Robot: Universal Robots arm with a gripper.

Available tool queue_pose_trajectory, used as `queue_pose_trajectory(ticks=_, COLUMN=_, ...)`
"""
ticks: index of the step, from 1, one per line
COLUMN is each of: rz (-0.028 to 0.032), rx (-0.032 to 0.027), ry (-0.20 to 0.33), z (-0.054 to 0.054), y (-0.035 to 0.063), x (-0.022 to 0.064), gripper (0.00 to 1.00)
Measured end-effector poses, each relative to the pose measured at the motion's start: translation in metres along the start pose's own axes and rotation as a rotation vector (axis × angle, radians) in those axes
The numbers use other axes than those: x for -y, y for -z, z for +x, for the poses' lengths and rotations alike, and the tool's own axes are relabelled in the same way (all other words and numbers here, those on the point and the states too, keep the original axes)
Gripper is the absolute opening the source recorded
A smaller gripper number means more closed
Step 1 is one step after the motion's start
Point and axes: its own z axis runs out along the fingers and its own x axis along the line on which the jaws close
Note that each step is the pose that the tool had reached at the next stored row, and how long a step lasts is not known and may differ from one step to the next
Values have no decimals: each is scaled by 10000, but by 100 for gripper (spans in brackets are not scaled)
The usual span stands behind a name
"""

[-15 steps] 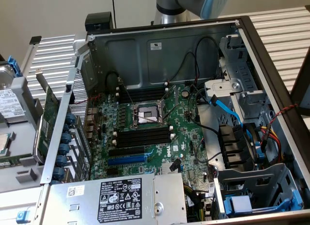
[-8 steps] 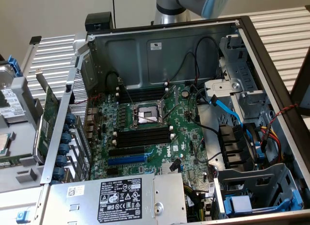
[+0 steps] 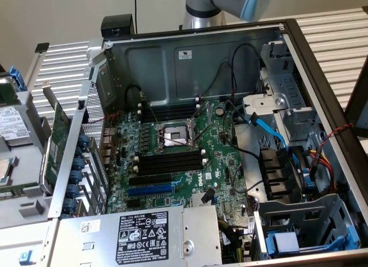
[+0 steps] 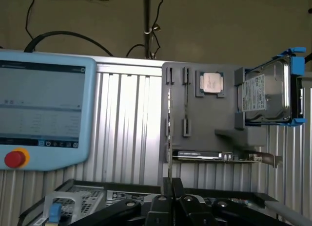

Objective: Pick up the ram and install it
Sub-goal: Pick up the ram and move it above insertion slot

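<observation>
Exterior view: the arm [image 3: 227,5] is cut off by the top edge. You only get a grey joint and a light-blue cap above the back wall of the open case [image 3: 172,63]; the rest runs out of frame. The motherboard [image 3: 198,178] lies flat in the case. Two banks of black memory slots [image 3: 169,162] with white end clips sit one on each side of the CPU socket [image 3: 174,136]. Black cables cross near the far bank and mask parts of it. At the exterior view's left, a grey holder [image 3: 26,206] is cropped by the frame edge. It carries a hard drive [image 3: 11,126], only partly in frame, and a green expansion card [image 3: 57,140]. The card is seen nearly edge-on beside the case's perforated panel, so its detail is hard to read.

Wrist view: the gripper [image 4: 171,184] has its fingers pressed together, pinching the ram [image 4: 169,133]. The ram sticks straight out from the fingertips and is seen dead edge-on as a thin pale line, so chips and label can't be made out. Its held end is hidden between the fingers. Well behind it is the same grey holder, carrying a CPU [image 4: 212,82], the hard drive in blue rails and the expansion card, again edge-on. Beside the holder is a teach pendant [image 4: 41,114] with a red stop button; its screen text can't be read. Part of the case rim shows past the fingers, mostly hidden by the black finger linkage.
</observation>
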Motion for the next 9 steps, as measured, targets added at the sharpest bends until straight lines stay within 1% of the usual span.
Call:
queue_pose_trajectory(ticks=3, rz=-30, rx=1, ry=2, z=1, y=78, x=112, gripper=12)
queue_pose_trajectory(ticks=5, rz=-59, rx=2, ry=7, z=3, y=105, x=182, gripper=12)
queue_pose_trajectory(ticks=7, rz=-103, rx=4, ry=12, z=5, y=123, x=246, gripper=12)
queue_pose_trajectory(ticks=9, rz=-162, rx=6, ry=16, z=7, y=137, x=312, gripper=12)
